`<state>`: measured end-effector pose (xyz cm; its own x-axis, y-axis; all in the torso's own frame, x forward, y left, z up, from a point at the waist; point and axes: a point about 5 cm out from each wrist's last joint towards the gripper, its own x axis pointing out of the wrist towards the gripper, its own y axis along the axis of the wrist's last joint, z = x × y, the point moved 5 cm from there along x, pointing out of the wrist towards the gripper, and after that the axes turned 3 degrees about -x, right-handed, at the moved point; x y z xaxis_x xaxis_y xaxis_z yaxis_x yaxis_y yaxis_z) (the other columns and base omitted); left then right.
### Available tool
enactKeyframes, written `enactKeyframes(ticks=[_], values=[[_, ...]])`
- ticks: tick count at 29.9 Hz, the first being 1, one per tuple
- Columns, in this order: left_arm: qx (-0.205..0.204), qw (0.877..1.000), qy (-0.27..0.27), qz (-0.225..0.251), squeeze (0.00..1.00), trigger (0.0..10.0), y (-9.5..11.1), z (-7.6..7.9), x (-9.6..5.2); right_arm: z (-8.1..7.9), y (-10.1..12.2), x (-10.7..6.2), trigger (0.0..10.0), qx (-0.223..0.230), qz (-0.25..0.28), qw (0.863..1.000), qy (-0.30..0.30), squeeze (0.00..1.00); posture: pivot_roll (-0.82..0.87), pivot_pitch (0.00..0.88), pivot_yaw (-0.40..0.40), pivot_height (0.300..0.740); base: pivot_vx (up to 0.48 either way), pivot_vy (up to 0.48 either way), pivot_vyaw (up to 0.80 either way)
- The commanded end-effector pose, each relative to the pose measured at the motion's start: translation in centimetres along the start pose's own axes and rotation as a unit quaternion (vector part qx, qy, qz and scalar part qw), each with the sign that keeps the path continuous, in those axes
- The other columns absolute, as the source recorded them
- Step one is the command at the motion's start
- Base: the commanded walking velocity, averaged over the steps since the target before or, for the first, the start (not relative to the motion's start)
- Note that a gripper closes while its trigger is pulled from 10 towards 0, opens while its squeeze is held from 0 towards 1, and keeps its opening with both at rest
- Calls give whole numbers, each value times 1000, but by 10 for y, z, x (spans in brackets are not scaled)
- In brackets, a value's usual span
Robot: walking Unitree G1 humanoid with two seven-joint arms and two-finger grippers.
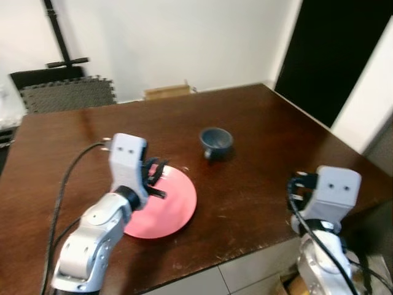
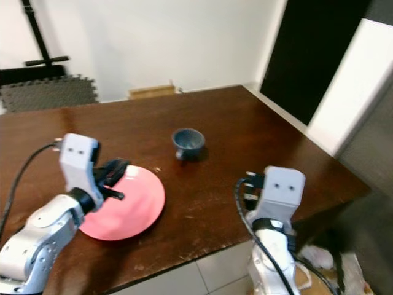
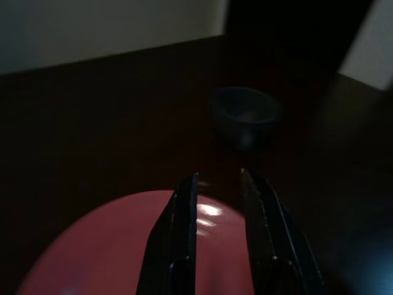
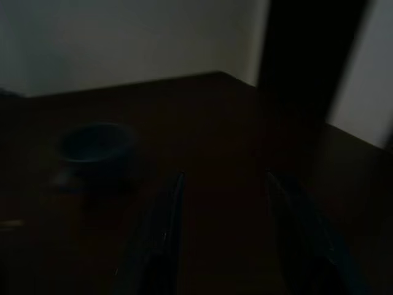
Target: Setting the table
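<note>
A pink plate [image 1: 174, 208] lies on the dark wooden table [image 1: 264, 117], near its front edge. High above the table hovers my left gripper [image 1: 157, 177], its two black fingers [image 3: 184, 203] a small gap apart with nothing between them. Behind the plate and a little to the right stands a small dark blue cup [image 1: 216, 141], also seen beyond the fingers as the cup [image 3: 244, 114]. My right gripper [image 1: 299, 187] hangs at the table's front right edge, open and empty, pointing to the right of the cup [image 4: 95, 147].
Grey foam mats [image 1: 67, 93] and a black stand [image 1: 59, 37] are against the white wall at the back left. A low wooden box [image 1: 167, 91] sits behind the table. A dark doorway [image 1: 334, 49] opens at the right.
</note>
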<state>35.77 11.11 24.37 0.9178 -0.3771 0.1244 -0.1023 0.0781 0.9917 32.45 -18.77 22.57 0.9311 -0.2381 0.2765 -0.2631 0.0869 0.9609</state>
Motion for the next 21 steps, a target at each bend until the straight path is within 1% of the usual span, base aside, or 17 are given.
enactKeyframes(ticks=[1,20,21], values=[[-1,1000,2,-12,0,10000,-6,0,-1,5,-8,-3,10000,-3,-14,1000,-8,0,80,72,4,740,0,0,800],[-2,1000,-9,-15,0,10000,-7,6,2,6,-8,-5,10000,2,-14,1000,-14,0,80,80,10,740,0,0,797],[-2,1000,-9,-16,0,10000,-7,6,2,6,-8,-5,10000,4,-14,1000,-14,0,81,80,9,740,0,0,0]])
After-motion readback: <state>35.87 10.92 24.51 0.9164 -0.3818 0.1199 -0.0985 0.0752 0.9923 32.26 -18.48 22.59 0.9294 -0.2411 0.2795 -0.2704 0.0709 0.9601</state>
